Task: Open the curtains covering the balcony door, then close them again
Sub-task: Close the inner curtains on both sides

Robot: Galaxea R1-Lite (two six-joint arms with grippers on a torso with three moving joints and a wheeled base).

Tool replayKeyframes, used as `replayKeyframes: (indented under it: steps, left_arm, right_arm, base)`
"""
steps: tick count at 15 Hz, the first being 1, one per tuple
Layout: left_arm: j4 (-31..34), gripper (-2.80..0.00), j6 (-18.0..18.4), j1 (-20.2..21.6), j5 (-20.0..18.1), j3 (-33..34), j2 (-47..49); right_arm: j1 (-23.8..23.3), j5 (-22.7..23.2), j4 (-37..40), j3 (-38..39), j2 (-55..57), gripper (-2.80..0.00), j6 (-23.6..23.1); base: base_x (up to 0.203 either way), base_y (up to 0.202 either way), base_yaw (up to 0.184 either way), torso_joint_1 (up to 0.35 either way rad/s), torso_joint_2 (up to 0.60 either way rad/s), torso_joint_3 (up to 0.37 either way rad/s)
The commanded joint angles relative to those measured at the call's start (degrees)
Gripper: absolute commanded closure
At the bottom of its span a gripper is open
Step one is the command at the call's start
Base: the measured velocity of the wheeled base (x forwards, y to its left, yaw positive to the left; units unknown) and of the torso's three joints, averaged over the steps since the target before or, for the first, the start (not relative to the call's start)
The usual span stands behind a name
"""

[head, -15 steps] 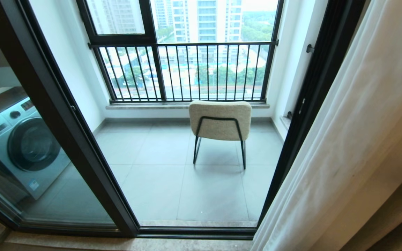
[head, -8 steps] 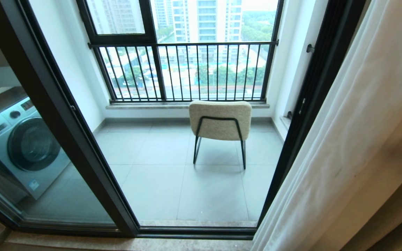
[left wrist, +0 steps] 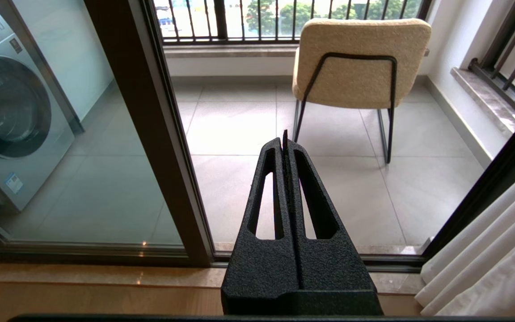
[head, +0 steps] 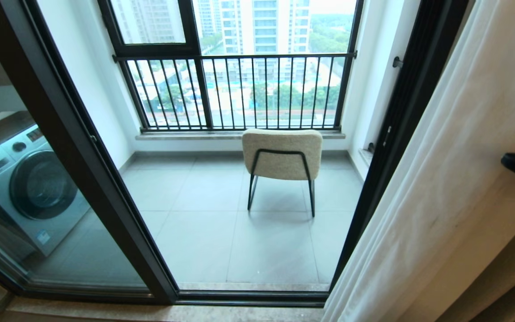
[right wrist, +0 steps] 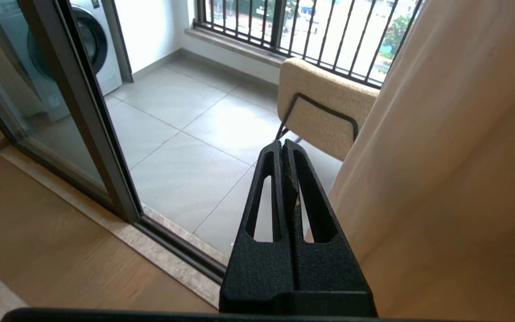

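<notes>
Left gripper [left wrist: 285, 138], pressed-together jaws, facing chair [left wrist: 360, 62]

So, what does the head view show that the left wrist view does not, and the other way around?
Only the head view shows the high-rise buildings beyond the railing, and the right claw entering at the right edge in front of the curtains.

Only the left wrist view shows the left claw, shut and holding nothing, and the wooden floor inside the room.

Both show the washing machine behind the balcony door, the beige chair, the railing and the curtains, bunched at the right.
</notes>
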Motion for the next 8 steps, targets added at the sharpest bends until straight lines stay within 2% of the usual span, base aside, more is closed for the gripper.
replayKeyframes:
  steps: [1, 8]
  left_arm:
    - [0.0, 0.0, 0.0, 0.0, 0.0, 0.0, 0.0]
    - [0.0, 0.0, 0.0, 0.1, 0.0, 0.0, 0.0]
  right_arm:
    - [0.0, 0.1, -3.8, -0.2, 5.3, 0.0, 0.4]
    - [0.0, -0.5, -19.1, -0.6, 16.3, 0.0, 3.4]
  base:
    - [0.0, 0.0, 0.0, 0.0, 0.0, 0.0]
    - [0.0, 0.0, 0.0, 0.0, 0.0, 0.0]
